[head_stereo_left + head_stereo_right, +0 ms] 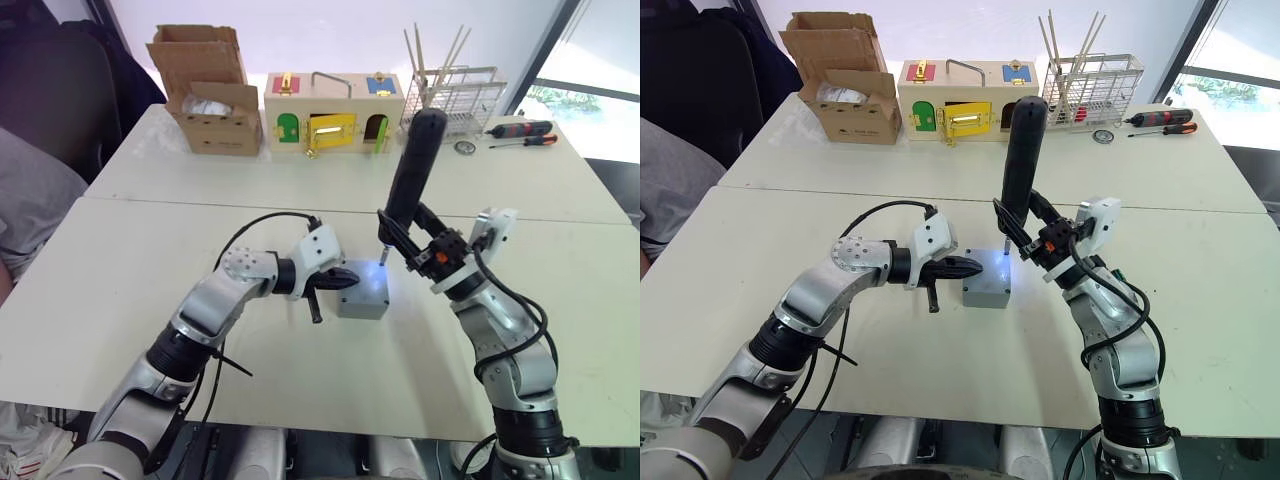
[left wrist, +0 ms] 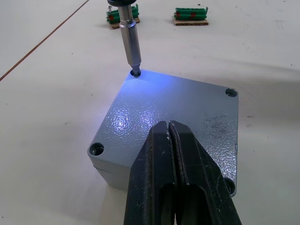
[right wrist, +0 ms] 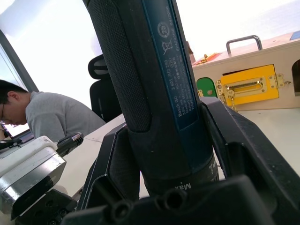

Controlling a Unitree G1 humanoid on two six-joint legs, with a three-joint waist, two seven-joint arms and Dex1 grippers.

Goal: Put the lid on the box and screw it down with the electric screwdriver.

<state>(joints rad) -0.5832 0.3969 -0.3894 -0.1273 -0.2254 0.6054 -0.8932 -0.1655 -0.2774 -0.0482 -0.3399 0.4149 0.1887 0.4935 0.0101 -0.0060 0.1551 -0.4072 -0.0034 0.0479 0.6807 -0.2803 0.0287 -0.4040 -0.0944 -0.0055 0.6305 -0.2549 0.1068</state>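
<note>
You're clamping the electric screwdriver (image 1: 413, 165) in the right gripper (image 1: 412, 247), driving a corner screw; the lid (image 2: 176, 117) is sitting on the box (image 1: 363, 297) mid-table, your closed left gripper (image 2: 171, 154) pressing it. Three corners are waiting.

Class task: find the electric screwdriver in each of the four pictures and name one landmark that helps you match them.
Left eye: electric screwdriver upright right of centre, in the right hand.
Right eye: centre, bit on the lid.
Left wrist: bit tip at the lid's far corner screw hole.
Right wrist: black body close up.
Shared landmark: wooden box with coloured doors.
</note>
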